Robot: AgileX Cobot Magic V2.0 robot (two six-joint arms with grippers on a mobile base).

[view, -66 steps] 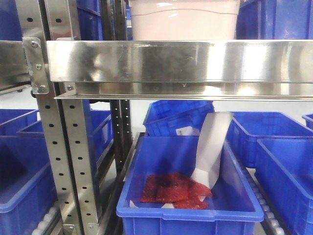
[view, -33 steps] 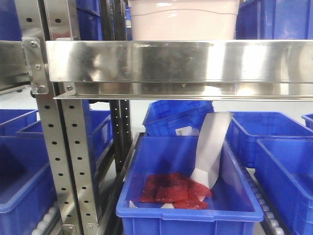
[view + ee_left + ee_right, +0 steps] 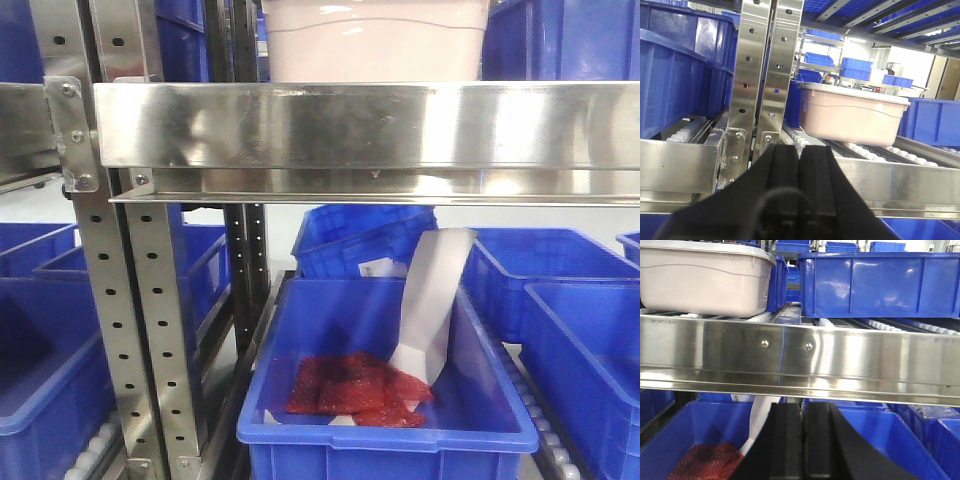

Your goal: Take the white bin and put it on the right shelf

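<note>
Nothing had shifted across the front views. From left to right, the left gripper (image 3: pixel 799 165) sat pressed together, empty, below the rail; the white bin (image 3: pixel 852 116) rested on the right shelf (image 3: pixel 360 125), apparently delivered; the right gripper (image 3: pixel 803 440) likewise was closed on nothing.

I note the white bin (image 3: pixel 852 116) as smooth, faintly glossy pinkish plastic; the right shelf (image 3: pixel 380 125) rail as polished, reflective steel; the blue bins (image 3: pixel 880 285) glossy plastic; gripper fingers (image 3: pixel 800 170) matt black.
</note>
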